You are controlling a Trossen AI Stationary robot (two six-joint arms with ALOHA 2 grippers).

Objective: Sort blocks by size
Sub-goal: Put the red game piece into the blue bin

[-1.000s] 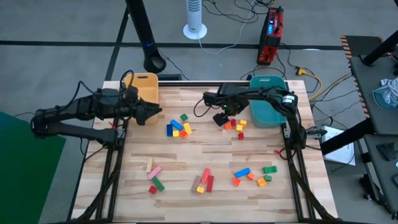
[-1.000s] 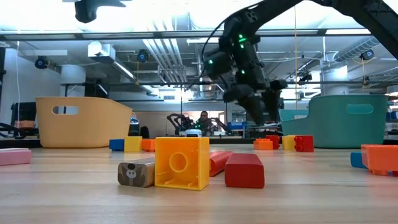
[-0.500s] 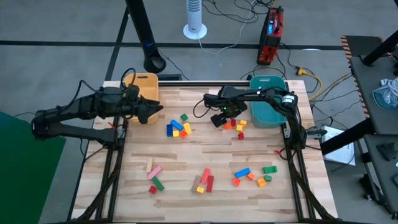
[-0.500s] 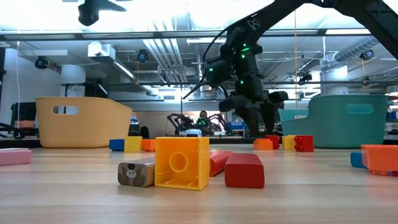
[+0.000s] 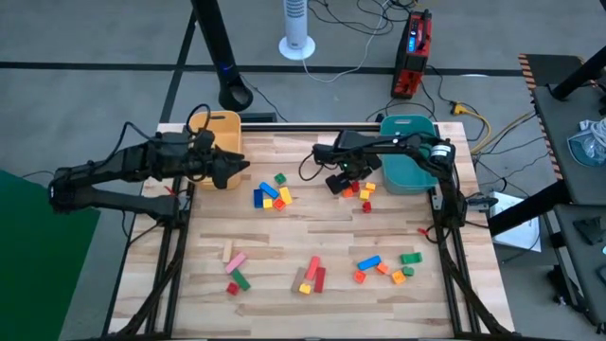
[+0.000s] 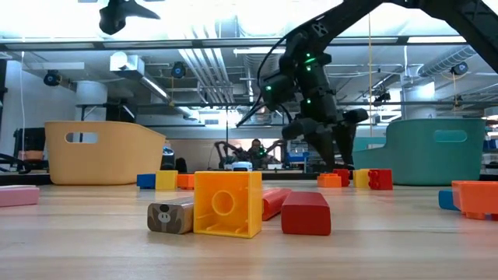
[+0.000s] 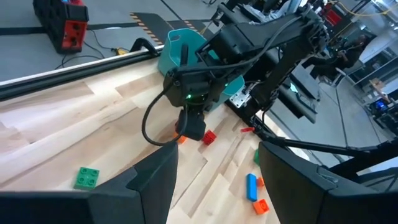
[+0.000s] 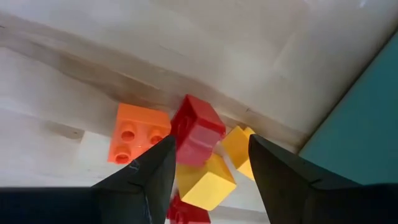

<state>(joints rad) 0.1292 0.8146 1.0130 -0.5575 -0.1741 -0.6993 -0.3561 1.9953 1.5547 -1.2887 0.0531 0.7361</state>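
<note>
From my seat the left tool (image 5: pixel 237 170) hangs over the far left part of the desk (image 5: pixel 284 242), just in front of the yellow bin (image 5: pixel 220 129); its fingers stand wide apart in the left wrist view and grip nothing.

Moving right, I see the blocks in loose groups. Near the front left lie a pink bar (image 5: pixel 236 260), a green block (image 5: pixel 240 280) and a small red one. At centre left, a cluster of blue, yellow, red and orange pieces (image 5: pixel 270 196) sits with a lone green block (image 5: pixel 280 178) just behind it. At centre front, two red bars (image 5: pixel 320 278), a brown wooden bar and a yellow block lie side by side; in the low view the yellow block (image 6: pixel 227 204) stands closest to the camera.

Further right, the right tool (image 5: pixel 336 182) is down low beside a small pile of red, yellow and orange blocks (image 5: pixel 360 192), just in front of the teal bin (image 5: pixel 409 152). Through the right wrist view its fingers are spread, with a red block (image 8: pixel 196 130) between them, but I cannot tell whether they touch it. At front right lie a blue bar (image 5: pixel 368 261), orange pieces and two green blocks (image 5: pixel 409 258).
</note>
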